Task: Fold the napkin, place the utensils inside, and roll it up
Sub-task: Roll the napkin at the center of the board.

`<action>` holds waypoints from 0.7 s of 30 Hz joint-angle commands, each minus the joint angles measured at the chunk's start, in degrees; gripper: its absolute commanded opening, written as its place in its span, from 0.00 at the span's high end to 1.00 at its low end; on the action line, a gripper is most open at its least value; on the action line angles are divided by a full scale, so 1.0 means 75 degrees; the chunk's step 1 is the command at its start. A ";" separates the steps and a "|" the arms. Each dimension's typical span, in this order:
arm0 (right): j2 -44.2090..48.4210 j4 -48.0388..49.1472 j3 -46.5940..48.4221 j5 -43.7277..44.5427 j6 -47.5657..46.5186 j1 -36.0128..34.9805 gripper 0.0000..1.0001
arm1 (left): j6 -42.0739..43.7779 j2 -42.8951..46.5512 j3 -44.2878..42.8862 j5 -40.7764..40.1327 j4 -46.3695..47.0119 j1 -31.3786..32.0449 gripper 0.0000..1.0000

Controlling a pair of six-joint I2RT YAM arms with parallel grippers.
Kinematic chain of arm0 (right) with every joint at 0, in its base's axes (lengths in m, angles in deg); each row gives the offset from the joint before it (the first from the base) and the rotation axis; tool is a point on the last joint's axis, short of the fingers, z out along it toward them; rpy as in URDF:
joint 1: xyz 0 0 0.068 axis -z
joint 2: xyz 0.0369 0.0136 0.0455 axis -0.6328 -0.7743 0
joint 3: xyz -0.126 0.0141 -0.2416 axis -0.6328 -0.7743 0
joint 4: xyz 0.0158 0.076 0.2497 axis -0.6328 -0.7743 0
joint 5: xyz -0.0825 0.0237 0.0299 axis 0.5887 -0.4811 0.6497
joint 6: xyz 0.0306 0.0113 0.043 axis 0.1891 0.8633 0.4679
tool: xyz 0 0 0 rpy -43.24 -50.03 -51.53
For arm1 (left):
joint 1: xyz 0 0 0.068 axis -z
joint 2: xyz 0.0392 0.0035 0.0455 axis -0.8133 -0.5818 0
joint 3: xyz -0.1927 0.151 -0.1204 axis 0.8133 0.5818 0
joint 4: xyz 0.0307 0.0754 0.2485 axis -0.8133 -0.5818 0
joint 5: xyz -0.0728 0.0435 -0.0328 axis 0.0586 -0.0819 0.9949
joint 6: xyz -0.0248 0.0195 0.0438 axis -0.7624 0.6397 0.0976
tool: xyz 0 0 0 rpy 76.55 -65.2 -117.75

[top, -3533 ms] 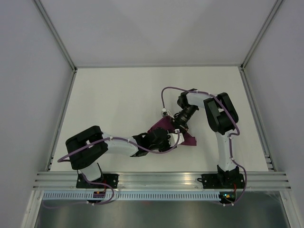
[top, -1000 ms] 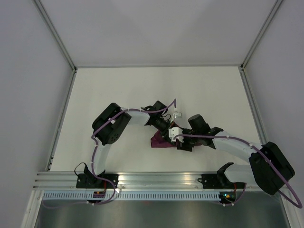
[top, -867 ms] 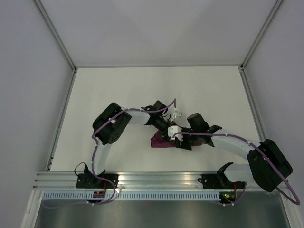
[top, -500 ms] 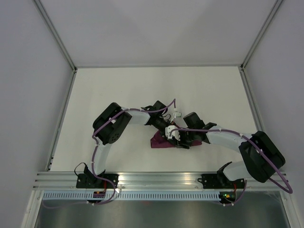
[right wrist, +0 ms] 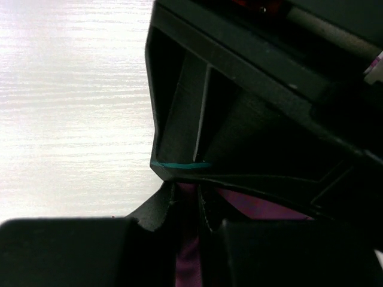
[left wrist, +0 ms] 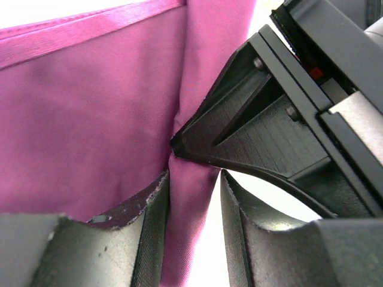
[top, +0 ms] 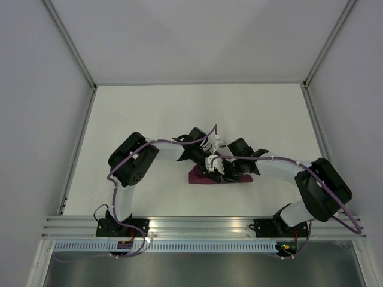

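Note:
The magenta napkin (top: 197, 177) lies bunched into a narrow strip near the middle of the table, under both grippers. My left gripper (top: 210, 166) and right gripper (top: 223, 171) meet tip to tip over it. In the left wrist view the napkin (left wrist: 90, 119) fills the left side. A raised fold of it runs between the left gripper (left wrist: 194, 179) fingers, against one pad with a gap beside the other. The right gripper (right wrist: 187, 194) is shut on a fold of the napkin (right wrist: 188, 257). The utensils are hidden.
The white table (top: 149, 113) is walled at the back and both sides, with a metal rail (top: 203, 224) along the near edge. The right gripper's black finger (left wrist: 263, 131) sits right in front of the left one.
The right gripper has slid left up to the left gripper and closed on the napkin fold. The left gripper's jaws have opened off that fold.

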 commanded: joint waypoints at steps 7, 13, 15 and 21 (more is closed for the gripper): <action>-0.0916 -0.1221 0.0552 -0.0384 -0.0311 0.0290 0.97 | -0.0740 0.1031 0.0614 -0.2731 0.1146 -0.0220 0.54; -0.1303 -0.1655 0.0904 -0.0641 -0.0475 0.0536 0.97 | -0.1302 0.2178 0.1479 -0.4078 0.1908 -0.0536 0.54; -0.1467 -0.1830 0.0986 -0.0700 -0.0510 0.0595 0.97 | -0.1396 0.2611 0.1738 -0.4324 0.2294 -0.0782 0.54; -0.1889 -0.2333 0.1349 -0.0970 -0.0721 0.0794 0.97 | -0.1385 0.3608 0.2581 -0.5307 0.3135 -0.0935 0.53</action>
